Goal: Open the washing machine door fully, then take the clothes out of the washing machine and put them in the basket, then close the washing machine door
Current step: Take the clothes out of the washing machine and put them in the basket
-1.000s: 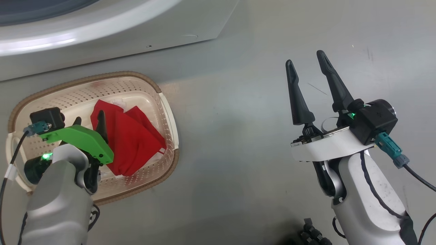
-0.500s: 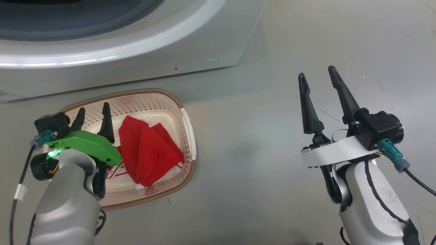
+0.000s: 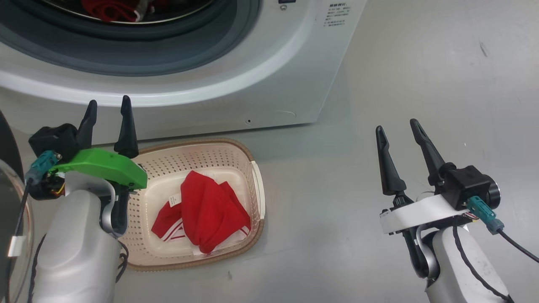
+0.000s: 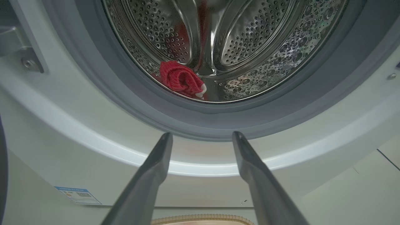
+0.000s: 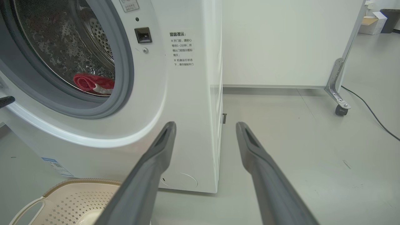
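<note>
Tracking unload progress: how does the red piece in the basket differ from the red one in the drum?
Place: basket piece lies in the cream basket on the floor; drum piece sits low at the front of the steel drum.
Pose: basket piece spread, loosely folded; drum piece bunched into a wad.
Surface: basket piece smooth, drum piece nubby.
Both red with white trim.

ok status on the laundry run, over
Left end effector open, empty, aimed at drum. Right end effector open, empty. One red garment in basket; red knit piece in drum. Nothing blocking the opening.
</note>
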Available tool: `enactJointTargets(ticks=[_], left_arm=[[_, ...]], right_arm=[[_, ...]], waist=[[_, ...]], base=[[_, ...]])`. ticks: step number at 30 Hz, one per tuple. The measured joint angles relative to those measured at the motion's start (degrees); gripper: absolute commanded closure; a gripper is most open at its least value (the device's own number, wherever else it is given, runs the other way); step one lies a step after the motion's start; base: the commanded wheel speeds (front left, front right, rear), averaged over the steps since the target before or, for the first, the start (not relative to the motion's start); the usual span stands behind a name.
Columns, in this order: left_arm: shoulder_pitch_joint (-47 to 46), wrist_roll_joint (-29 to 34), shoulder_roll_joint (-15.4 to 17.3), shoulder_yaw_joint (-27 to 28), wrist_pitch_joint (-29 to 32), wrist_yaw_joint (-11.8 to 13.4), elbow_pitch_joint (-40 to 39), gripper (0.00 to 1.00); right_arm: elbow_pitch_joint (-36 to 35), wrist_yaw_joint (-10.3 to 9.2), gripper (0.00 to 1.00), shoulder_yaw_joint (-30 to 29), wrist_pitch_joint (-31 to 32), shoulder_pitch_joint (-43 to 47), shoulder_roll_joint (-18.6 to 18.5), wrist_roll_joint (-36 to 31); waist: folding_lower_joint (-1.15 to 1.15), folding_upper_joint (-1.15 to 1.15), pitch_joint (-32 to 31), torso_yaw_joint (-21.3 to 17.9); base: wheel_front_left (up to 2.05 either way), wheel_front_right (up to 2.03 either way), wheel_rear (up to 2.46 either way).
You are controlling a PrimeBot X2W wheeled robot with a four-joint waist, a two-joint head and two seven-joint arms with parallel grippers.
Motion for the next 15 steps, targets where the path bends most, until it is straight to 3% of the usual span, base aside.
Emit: enactJointTargets(ticks=[15], left_arm=[[12.0,6.6,0.3,0.9,0.0,1.1,-12.6,0.00]], right_arm=[[1.1,0.62,0.00,-1.2,0.0,6.1,0.0,0.4]], waist=[[0.00,0.00,-9.9,2.2]], base=[[0.00,0.00,0.00]])
